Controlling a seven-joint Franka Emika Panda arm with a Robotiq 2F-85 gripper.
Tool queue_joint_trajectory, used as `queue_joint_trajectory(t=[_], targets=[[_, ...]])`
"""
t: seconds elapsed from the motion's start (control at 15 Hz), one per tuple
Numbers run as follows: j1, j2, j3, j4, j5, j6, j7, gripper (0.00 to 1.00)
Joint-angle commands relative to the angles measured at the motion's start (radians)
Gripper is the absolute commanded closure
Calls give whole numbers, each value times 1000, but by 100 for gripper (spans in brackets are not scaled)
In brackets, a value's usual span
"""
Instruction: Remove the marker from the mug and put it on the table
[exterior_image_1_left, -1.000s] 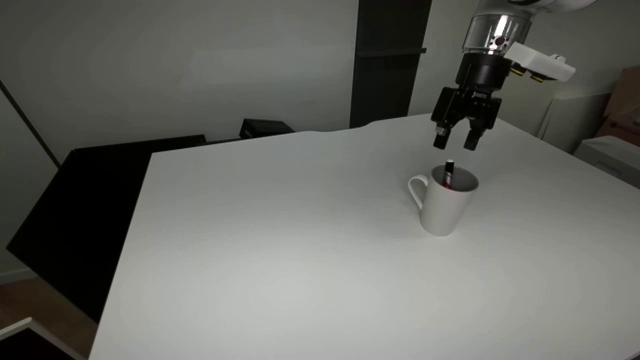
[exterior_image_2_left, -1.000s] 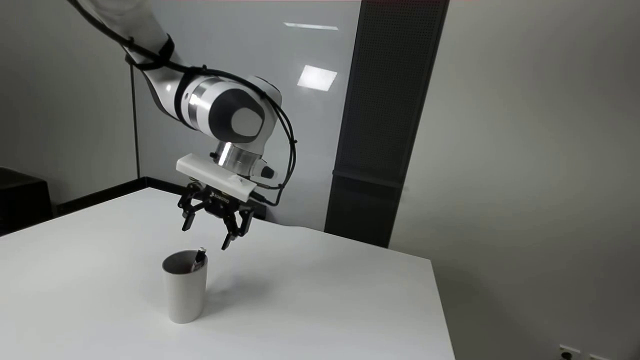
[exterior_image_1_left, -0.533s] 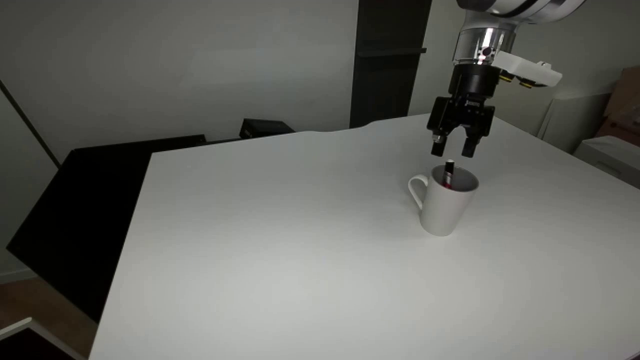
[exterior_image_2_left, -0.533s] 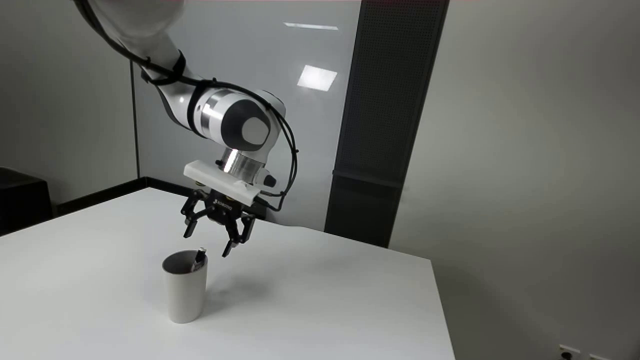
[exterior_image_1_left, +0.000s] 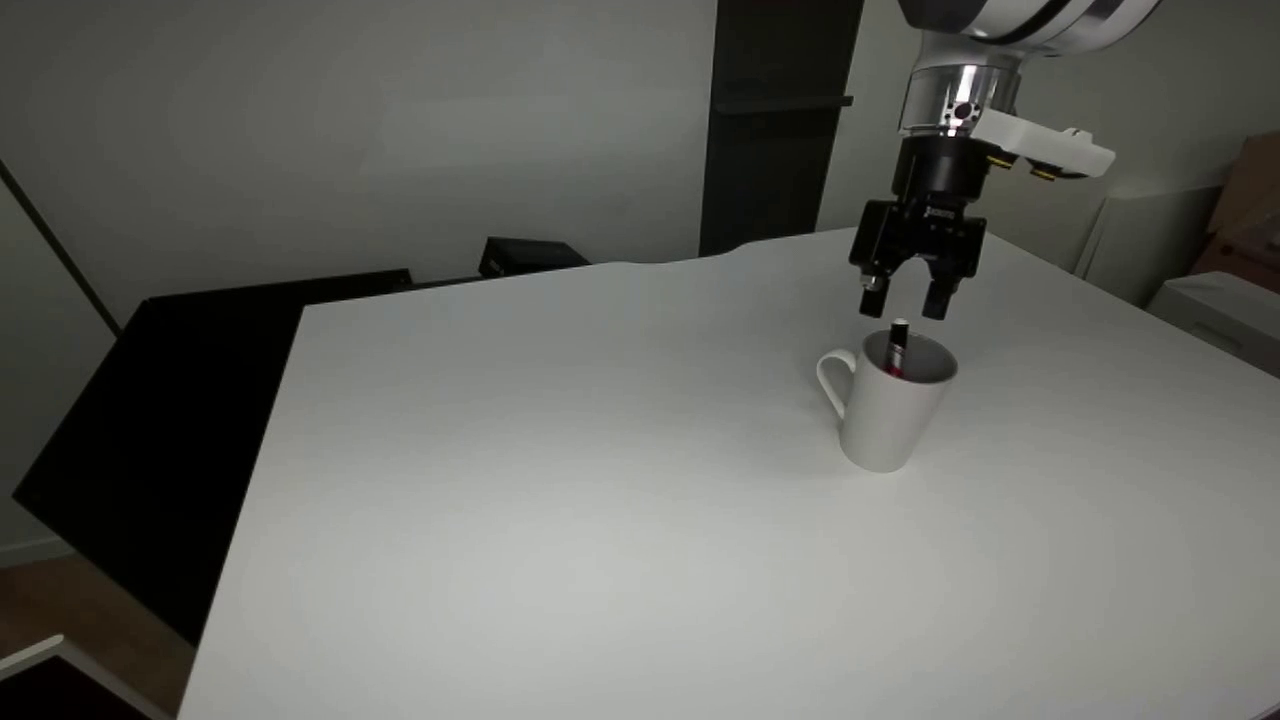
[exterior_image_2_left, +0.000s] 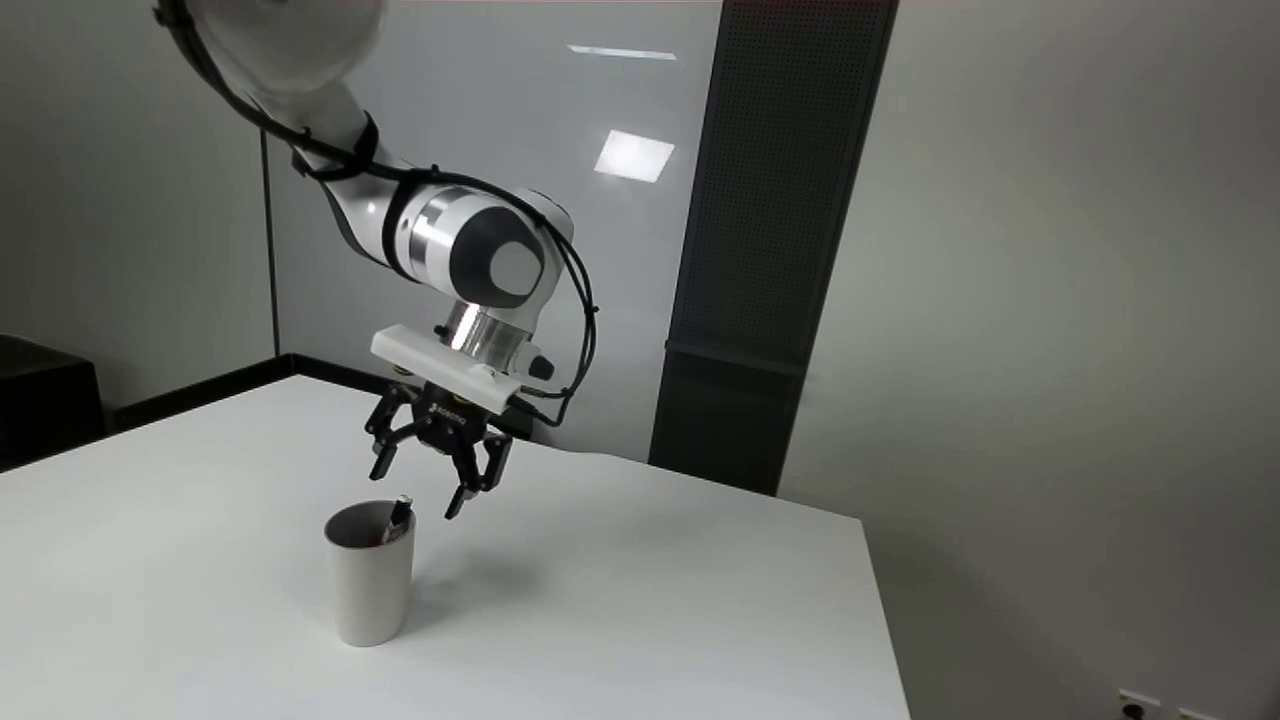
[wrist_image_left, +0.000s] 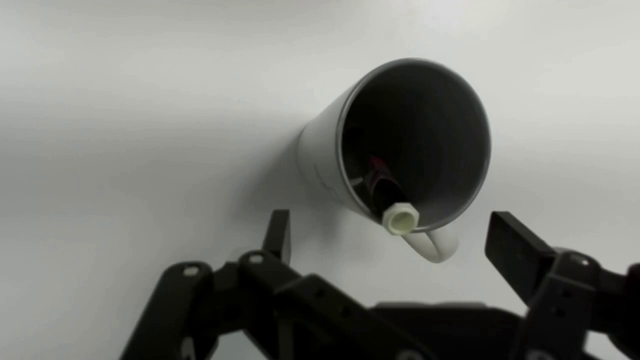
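The marker (wrist_image_left: 387, 194) stands tilted inside the mug (exterior_image_1_left: 887, 425). Its pale end piece (wrist_image_left: 400, 219) projects just above the rim, beside the handle (wrist_image_left: 447, 243) in the wrist view; its lower end is lost in shadow. The mug is upright on the table (exterior_image_1_left: 550, 480).

The gripper (exterior_image_1_left: 904, 305) is above the mug with its fingers (wrist_image_left: 517, 255) spread wide. It holds nothing; in the wrist view one finger is on each side of the marker, both apart from it.

Handling (estimated): treat the marker as light, stiff and not fragile. A modest closing force should suffice. The barrel looks smooth, so an off-centre grip may let it swivel or slip. The mug is probably the more fragile part; do not clamp or strike its rim.

Grip point: take the dark barrel directly below the end piece. If the end piece is a cap, lifting by its tip alone could pull it off; whether it is loose cannot be told. Only a short length is exposed, so the margin between too shallow a grip and contact with the rim is small.

Lift along the marker's tilt to avoid dragging the mug. Lay it flat and release low: a round barrel can roll.
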Motion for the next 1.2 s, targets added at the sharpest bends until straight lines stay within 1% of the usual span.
queue_joint_trajectory(t=[0.0,0.27,0.33,0.4,0.47,0.53,0.73,1.13], targets=[[5,20,-3,40,-15,-31,50,0],[8,19,-6,37,-22,-26,62,0],[8,20,-5,37,-24,-25,62,25],[10,19,-6,36,-28,-20,63,25],[11,20,-6,37,-32,-21,64,30],[12,20,-7,37,-37,-18,67,38],[17,19,-8,34,-49,-12,78,57],[33,26,-15,49,-75,-12,107,91]])
